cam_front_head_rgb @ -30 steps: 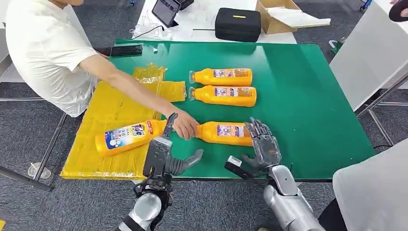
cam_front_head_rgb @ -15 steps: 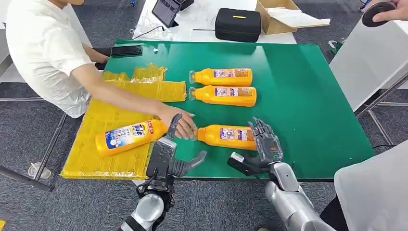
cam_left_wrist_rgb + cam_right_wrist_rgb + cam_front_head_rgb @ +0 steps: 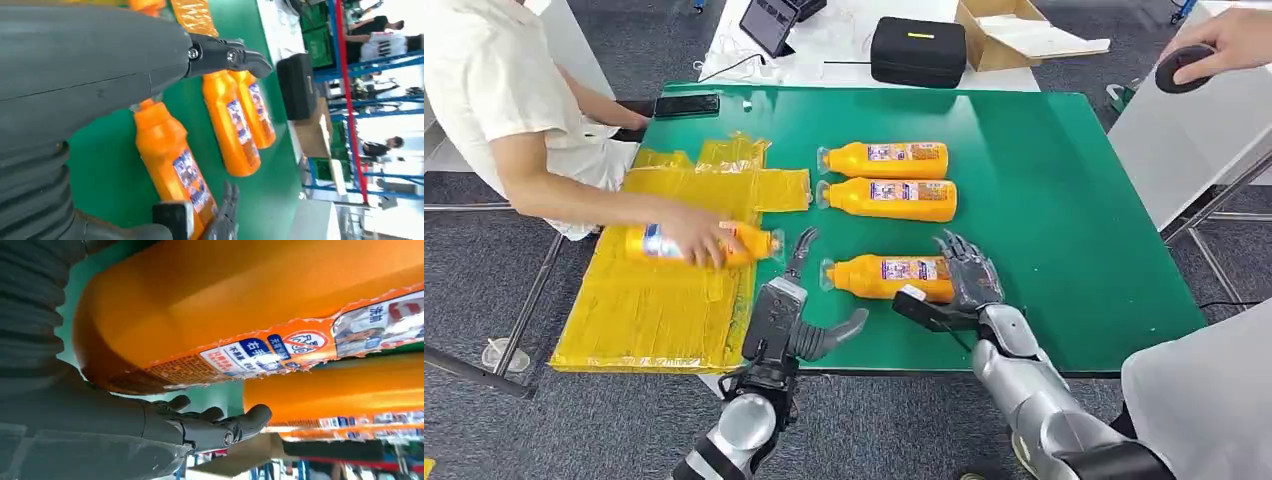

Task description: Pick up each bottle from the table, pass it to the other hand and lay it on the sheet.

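Bottle nearest needs the right hand (fingers spread, holding nothing) wrapped squarely round its base; left hand waits open.

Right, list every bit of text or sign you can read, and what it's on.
Little can be quoted.
Nearest bottle, label: red crossed-circle sign; "右手" on blue; most other Chinese characters too blurred.
Two farther bottles, labels: too small.
Bottle under the person's hand: label hidden.
Black case, yellow tag: too small.

Black case, cardboard box and tablet lie beyond the table
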You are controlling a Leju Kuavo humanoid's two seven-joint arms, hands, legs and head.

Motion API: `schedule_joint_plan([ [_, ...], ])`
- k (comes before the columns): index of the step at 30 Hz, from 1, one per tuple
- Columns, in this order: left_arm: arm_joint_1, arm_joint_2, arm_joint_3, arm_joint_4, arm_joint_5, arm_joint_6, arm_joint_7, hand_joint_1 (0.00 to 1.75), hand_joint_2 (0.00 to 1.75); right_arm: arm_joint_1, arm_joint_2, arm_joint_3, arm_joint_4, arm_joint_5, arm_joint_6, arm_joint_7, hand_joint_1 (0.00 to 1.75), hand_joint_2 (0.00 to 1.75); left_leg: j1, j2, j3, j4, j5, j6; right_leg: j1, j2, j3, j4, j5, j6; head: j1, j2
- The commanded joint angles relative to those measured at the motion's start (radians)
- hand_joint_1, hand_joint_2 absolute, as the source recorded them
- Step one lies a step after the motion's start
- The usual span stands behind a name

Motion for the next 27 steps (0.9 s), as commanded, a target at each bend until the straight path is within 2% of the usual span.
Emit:
schedule_joint_plan([
  [1, -0.069, -0.003, -0.039, 0.092, 0.029, 0.015, -0.003, 0.00, 1.75, -0.062, 0.018, -0.014, 0.166, -0.024, 0.155, 0.039, 0.00, 1.75, -0.001, 0.001, 0.005, -0.001, -0.001, 0.001, 0.000, -0.001, 0.005, -0.001, -0.001, -0.002, 0.000, 0.000],
  [2, -0.073, -0.003, -0.042, 0.091, 0.034, 0.014, -0.005, 0.00, 1.75, -0.055, 0.011, -0.011, 0.166, -0.022, 0.203, 0.052, 0.00, 1.75, 0.000, 0.000, 0.004, -0.001, -0.001, 0.001, 0.000, -0.001, 0.004, -0.001, -0.001, -0.001, 0.000, 0.000],
  [4, -0.073, -0.003, -0.042, 0.091, 0.035, 0.014, -0.005, 0.00, 1.75, -0.051, 0.008, -0.012, 0.165, -0.023, 0.200, 0.050, 0.00, 1.75, 0.000, 0.000, 0.006, -0.001, -0.001, 0.001, 0.000, -0.002, 0.006, -0.001, -0.001, -0.002, 0.000, 0.000],
  [6, -0.076, -0.001, -0.048, 0.091, 0.043, 0.007, -0.005, 0.00, 1.75, -0.053, 0.002, -0.019, 0.179, -0.039, 0.295, 0.053, 0.02, 1.75, 0.000, -0.001, 0.009, -0.002, -0.001, 0.001, 0.001, -0.004, 0.010, -0.002, -0.002, -0.002, 0.000, 0.000],
  [7, -0.077, -0.001, -0.051, 0.092, 0.044, 0.004, -0.006, 0.00, 1.75, -0.046, -0.005, -0.021, 0.181, -0.043, 0.322, 0.049, 1.38, 1.75, 0.000, -0.001, 0.010, -0.001, 0.000, 0.001, 0.001, -0.004, 0.010, -0.002, -0.001, -0.002, 0.000, 0.000],
  [8, -0.078, -0.001, -0.054, 0.092, 0.045, 0.005, -0.009, 0.00, 1.75, -0.038, -0.011, -0.029, 0.183, -0.055, 0.351, 0.044, 1.75, 1.75, 0.000, -0.002, 0.011, -0.001, 0.000, 0.001, 0.000, -0.004, 0.010, -0.002, -0.001, -0.002, 0.000, 0.000],
  [20, -0.080, 0.000, -0.055, 0.091, 0.048, 0.006, -0.013, 0.00, 1.75, -0.034, -0.015, -0.043, 0.182, -0.073, 0.392, 0.038, 1.75, 1.75, 0.001, 0.003, 0.017, -0.001, -0.001, 0.001, 0.001, 0.001, 0.015, -0.002, 0.001, -0.004, 0.000, 0.000],
  [23, -0.080, 0.002, -0.056, 0.089, 0.050, 0.008, -0.018, 0.00, 1.75, -0.020, -0.019, -0.065, 0.181, -0.106, 0.428, 0.011, 1.75, 1.75, 0.000, 0.000, 0.019, -0.003, -0.001, 0.002, 0.002, -0.004, 0.017, -0.004, 0.000, -0.005, 0.000, 0.000],
  [25, -0.073, 0.005, -0.057, 0.076, 0.050, 0.010, -0.022, 0.00, 1.75, -0.007, -0.018, -0.076, 0.178, -0.122, 0.437, -0.008, 1.75, 1.75, 0.001, 0.001, 0.018, -0.002, -0.001, 0.001, 0.002, -0.001, 0.016, -0.003, 0.000, -0.004, 0.000, 0.000],
  [27, -0.059, 0.012, -0.054, 0.050, 0.057, 0.013, -0.027, 0.00, 1.75, 0.015, -0.010, -0.115, 0.169, -0.176, 0.463, -0.064, 1.75, 1.75, 0.001, 0.001, 0.019, -0.002, -0.001, 0.001, 0.002, -0.001, 0.017, -0.004, 0.000, -0.004, 0.000, 0.000],
])
